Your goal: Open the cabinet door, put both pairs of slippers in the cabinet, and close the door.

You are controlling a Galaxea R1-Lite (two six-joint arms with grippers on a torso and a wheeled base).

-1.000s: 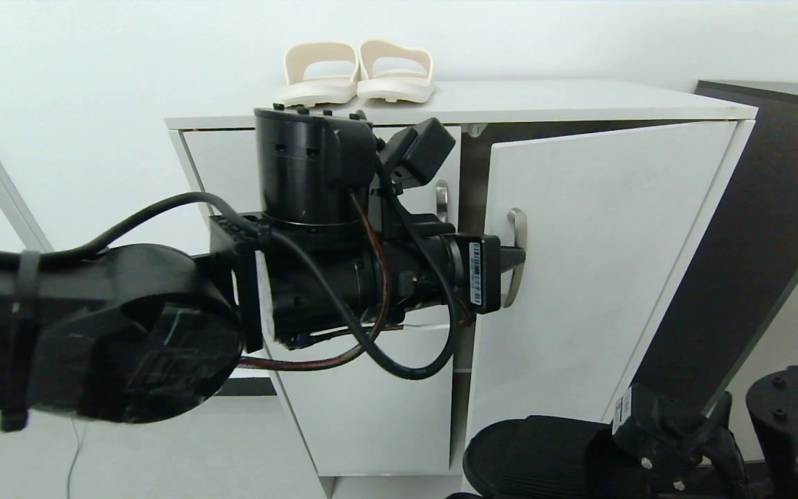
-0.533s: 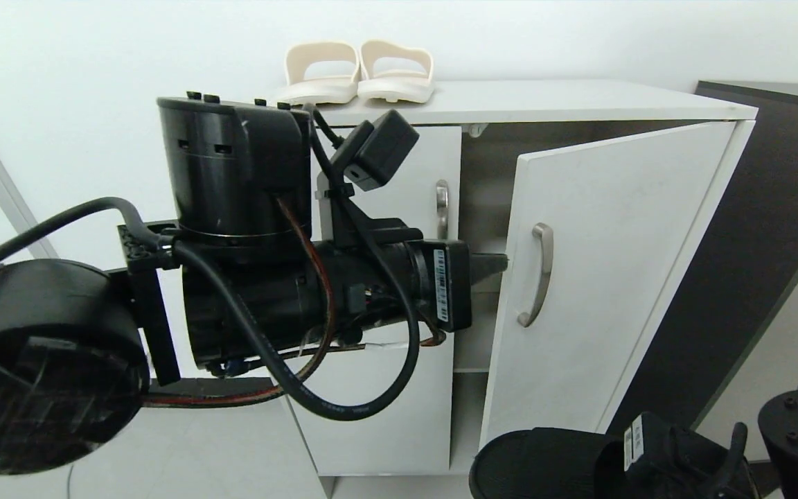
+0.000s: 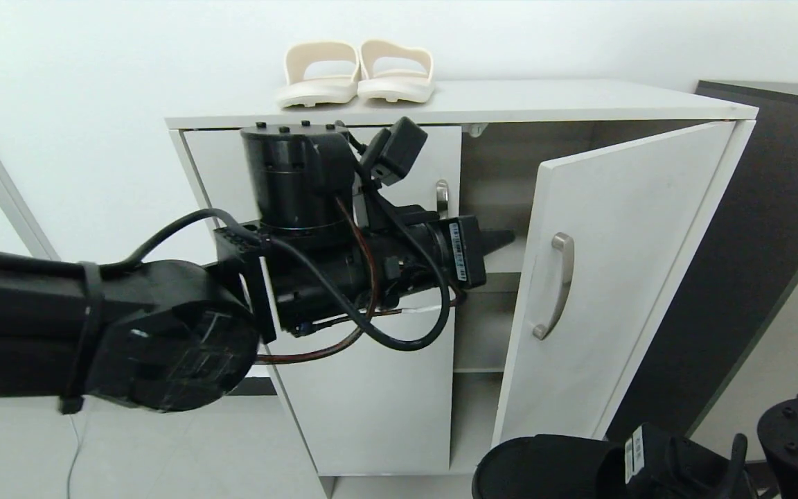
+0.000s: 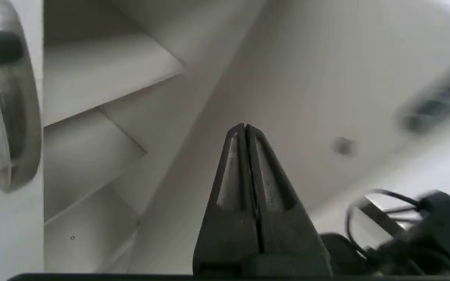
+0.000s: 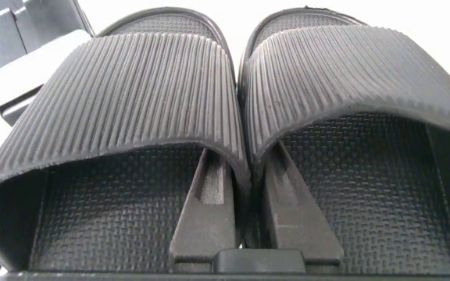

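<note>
The white cabinet (image 3: 579, 100) has its right door (image 3: 621, 277) swung partly open, showing shelves inside; its steel handle (image 3: 557, 284) is free. The left door (image 3: 371, 388) is shut. My left gripper (image 3: 504, 239) points into the gap between the doors, shut with nothing in it, as the left wrist view confirms for the left gripper (image 4: 245, 129). A beige pair of slippers (image 3: 355, 71) sits on the cabinet top. Low at the right, my right gripper (image 5: 241, 156) is shut on the black slippers (image 5: 233, 101), clamping their two inner walls; the black slippers (image 3: 544, 466) hang below the open door.
The left door's handle (image 4: 10, 101) is close beside the left gripper. A dark panel (image 3: 752, 263) stands right of the cabinet, behind the open door. A white wall lies to the left.
The right door has swung further open. My left gripper has come off its handle and now sits left of it, at the opening. The black slippers dropped slightly lower.
</note>
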